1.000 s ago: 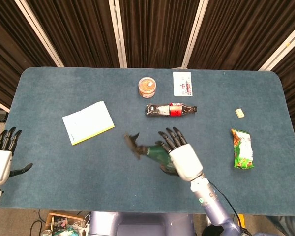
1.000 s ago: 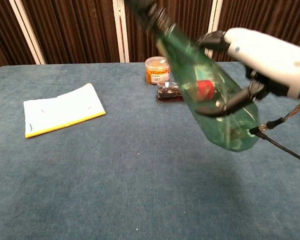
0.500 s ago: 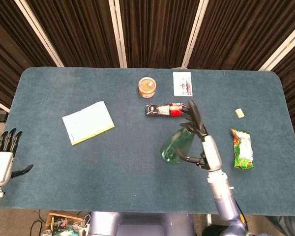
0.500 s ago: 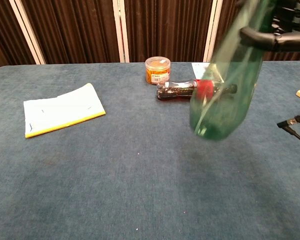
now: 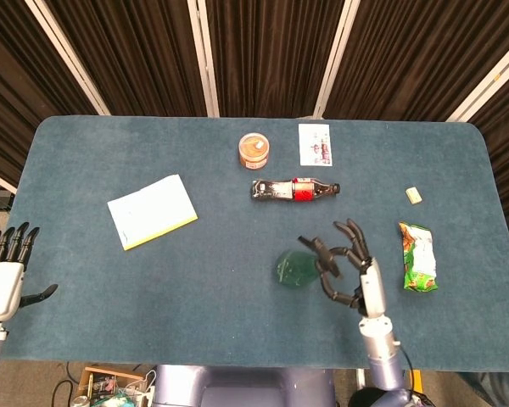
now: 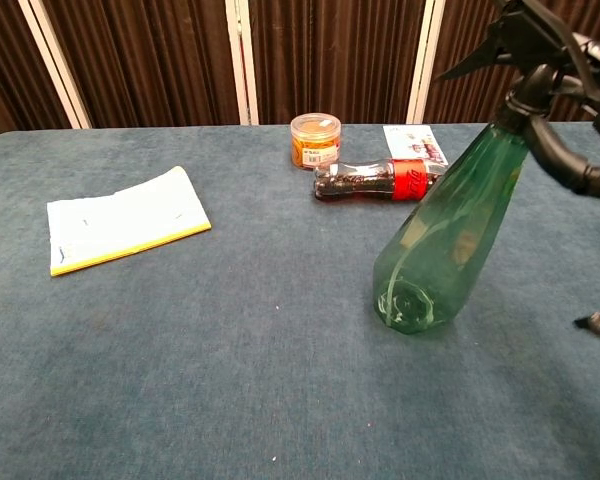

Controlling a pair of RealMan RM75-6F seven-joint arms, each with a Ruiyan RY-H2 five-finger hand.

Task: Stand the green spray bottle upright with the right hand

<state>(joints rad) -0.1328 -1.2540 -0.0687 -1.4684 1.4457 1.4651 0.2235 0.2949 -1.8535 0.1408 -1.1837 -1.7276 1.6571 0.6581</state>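
1. Tilt was the whole story at this moment: the green spray bottle (image 6: 440, 240) leaned with its base low, near or on the blue desk (image 5: 110, 254), and its black trigger head up at the right; whether the base touched the cloth, you could not tell.
2. Your right robot hand (image 5: 349, 267) gripped the bottle near its neck, with dark fingers (image 6: 565, 165) curled round just under the trigger in the chest view.
3. Seen from the head camera, the bottle (image 5: 299, 267) sat in the near middle of the desk, just left of that hand and well apart from the cola bottle (image 5: 295, 190) lying behind it.
4. Your left robot hand (image 5: 2, 275) hung off the near left edge, holding nothing, fingers apart.
5. By my reading, you were partway through the righting step: lifted and turned, but not yet vertical.
6. What the next move called for, I judged, was swinging the top over the base until the bottle stood flat, then easing the fingers away slowly so the light, narrow-footed bottle did not tip.
7. The notebook (image 5: 153, 212), the orange-lidded jar (image 5: 254, 150) and the snack bag (image 5: 418, 257) lay clear of the work.
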